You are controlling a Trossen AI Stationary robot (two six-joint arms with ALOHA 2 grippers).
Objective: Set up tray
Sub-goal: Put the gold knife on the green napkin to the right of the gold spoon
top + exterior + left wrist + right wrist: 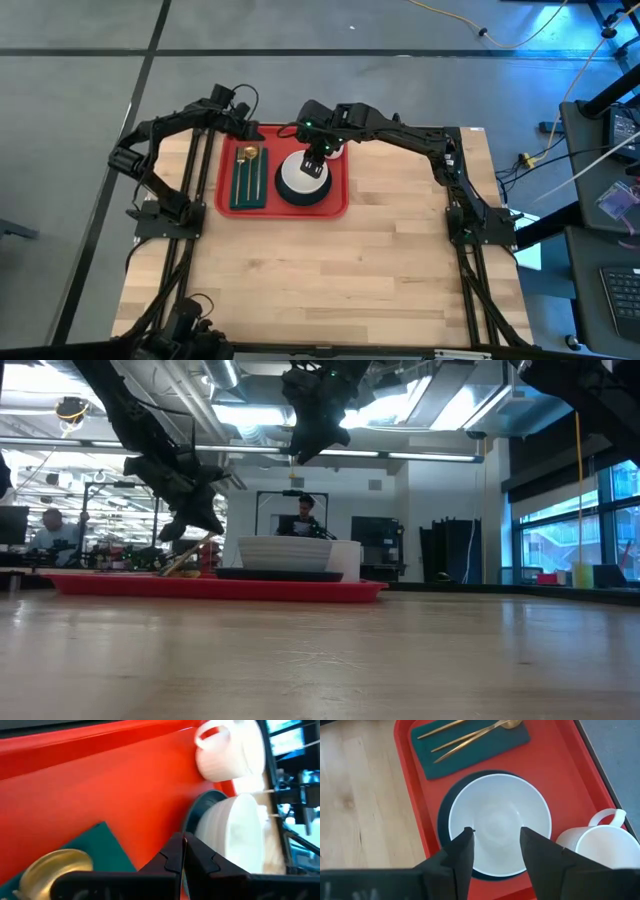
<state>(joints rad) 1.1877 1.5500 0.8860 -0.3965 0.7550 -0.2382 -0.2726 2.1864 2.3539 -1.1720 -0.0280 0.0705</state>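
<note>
Right claw (pixel 495 852), part open and empty, hangs over the white bowl (pixel 500 822); dropping could tip it. Left claw (pixel 184 851) is pinched shut over the tray (pixel 340 205).

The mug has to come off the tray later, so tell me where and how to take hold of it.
Grip the white mug by its rim wall, coming from above: it stands upright and open-topped in the red tray's corner, close beside the white bowl. Its handle points away from the bowl, so that side is likely freer for the right tool.
</note>
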